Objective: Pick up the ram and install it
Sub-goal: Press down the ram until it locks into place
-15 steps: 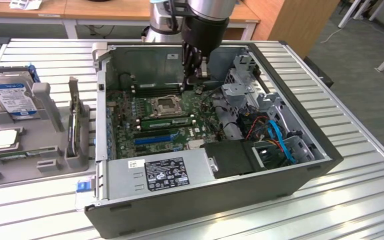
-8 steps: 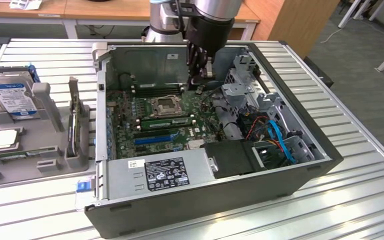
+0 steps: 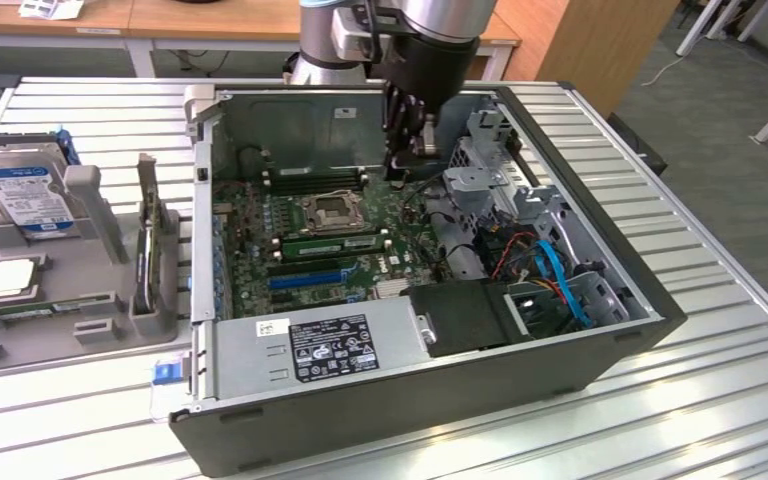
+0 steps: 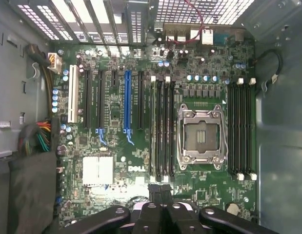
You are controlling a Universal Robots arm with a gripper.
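The ram (image 3: 336,241) is a thin green stick standing on edge in a memory slot on the motherboard (image 3: 257,215), just beside the open processor socket (image 3: 328,209). My gripper (image 3: 407,176) hangs inside the open computer case, above the board and off to the exterior view's right of the stick's end, apart from it. In the wrist view its black fingers (image 4: 154,194) are pressed together with nothing between them, just off one end of the bank of memory slots (image 4: 162,131) next to the socket (image 4: 201,136).
The case walls (image 3: 598,215) ring the board. A power supply (image 3: 324,345), a drive cage and blue cables (image 3: 558,275) crowd the near and right side. On the exterior view's left, a grey fixture (image 3: 104,215) holds a hard drive (image 3: 21,190) and a silver processor (image 3: 8,277).
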